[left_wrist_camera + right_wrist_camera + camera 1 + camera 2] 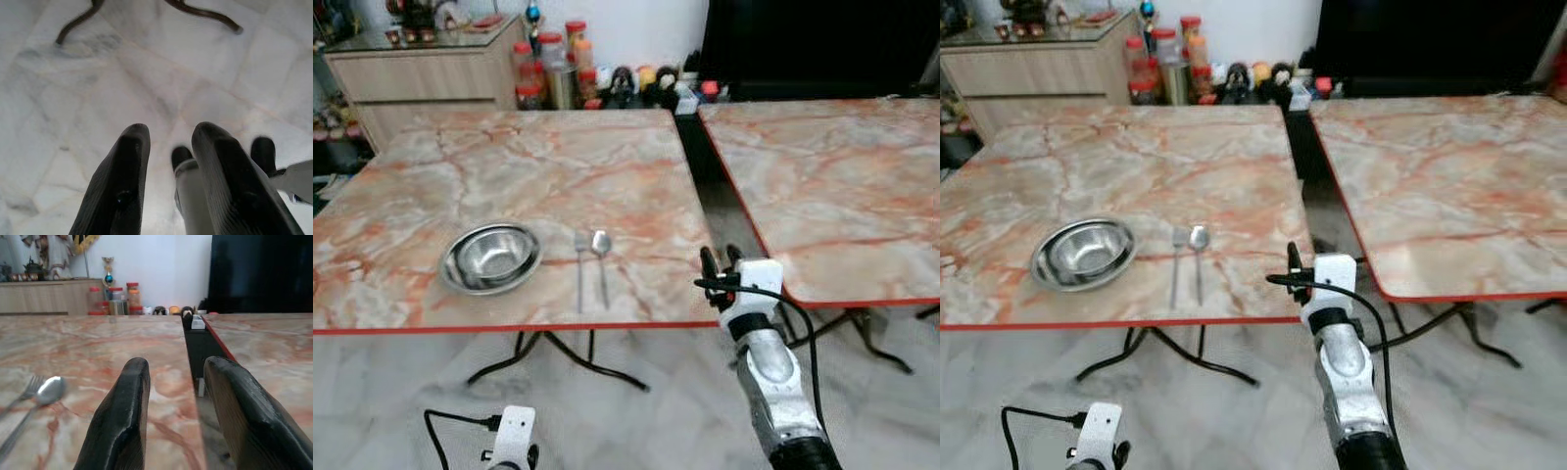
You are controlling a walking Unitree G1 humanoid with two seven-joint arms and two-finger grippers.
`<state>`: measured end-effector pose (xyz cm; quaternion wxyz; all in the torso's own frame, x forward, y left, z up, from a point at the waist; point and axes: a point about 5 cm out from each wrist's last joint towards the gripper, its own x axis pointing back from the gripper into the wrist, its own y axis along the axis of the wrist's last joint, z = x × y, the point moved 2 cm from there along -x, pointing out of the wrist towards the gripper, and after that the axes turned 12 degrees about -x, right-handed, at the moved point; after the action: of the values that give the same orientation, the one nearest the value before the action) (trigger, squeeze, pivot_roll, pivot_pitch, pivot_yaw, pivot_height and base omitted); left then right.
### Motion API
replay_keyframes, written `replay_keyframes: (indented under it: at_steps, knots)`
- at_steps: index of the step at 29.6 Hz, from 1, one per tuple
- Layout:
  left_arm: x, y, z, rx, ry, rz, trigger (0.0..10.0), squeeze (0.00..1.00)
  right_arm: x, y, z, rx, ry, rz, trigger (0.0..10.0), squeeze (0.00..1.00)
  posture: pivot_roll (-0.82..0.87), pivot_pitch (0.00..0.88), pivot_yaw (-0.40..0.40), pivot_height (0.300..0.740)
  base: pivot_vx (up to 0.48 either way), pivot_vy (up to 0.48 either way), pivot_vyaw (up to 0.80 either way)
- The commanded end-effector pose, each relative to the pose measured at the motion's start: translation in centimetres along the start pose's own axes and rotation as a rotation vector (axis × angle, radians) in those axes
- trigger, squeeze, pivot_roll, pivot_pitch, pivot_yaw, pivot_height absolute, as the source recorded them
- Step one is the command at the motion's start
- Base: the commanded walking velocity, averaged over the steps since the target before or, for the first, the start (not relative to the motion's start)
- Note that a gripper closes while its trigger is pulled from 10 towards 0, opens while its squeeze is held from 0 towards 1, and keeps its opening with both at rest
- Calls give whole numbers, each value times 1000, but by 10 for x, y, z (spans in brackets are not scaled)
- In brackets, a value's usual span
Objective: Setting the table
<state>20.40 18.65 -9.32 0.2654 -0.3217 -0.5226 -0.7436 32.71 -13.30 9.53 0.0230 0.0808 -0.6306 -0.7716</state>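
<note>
At table edge (509, 327), right gripper (720, 262) jaws parted, empty

2nd pink marble table w/ red edge (832, 186) on the right, light wood cabinet (421, 78) back left, red-lidded plastic jars (548, 64) beside it, big black screen (822, 44).

Two marble-pattern tables (558, 166) (832, 176), red-edged, stand side by side with a gap. Grey marble floor (656, 421). Wooden sideboard (421, 78), jars (553, 64), white wall (626, 29) behind.
</note>
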Motion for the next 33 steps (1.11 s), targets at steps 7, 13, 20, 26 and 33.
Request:
replay_keyframes:
  at_steps: [7,13,20,26,33]
  knots:
    - [1,-3,3,0,11,6,10000,0,5,-1,-5,21,-9,21,10000,0,-68,1,-19,736,0,-301,0]
    - [1,-3,2,11,15,7,10000,0,17,-25,-19,19,-55,118,10000,0,-67,3,-28,736,0,-301,0]
    - [0,-2,2,17,18,5,10000,0,41,-75,-43,-12,-166,340,10000,0,-64,0,-24,736,0,-290,0]
    - [0,-1,2,20,11,7,10000,0,68,-115,-54,-19,-209,572,10000,0,-68,0,-16,736,0,0,0]
    - [-1,4,1,27,1,0,10000,0,120,-157,-59,-40,-245,875,10000,0,-61,0,-9,736,0,0,0]
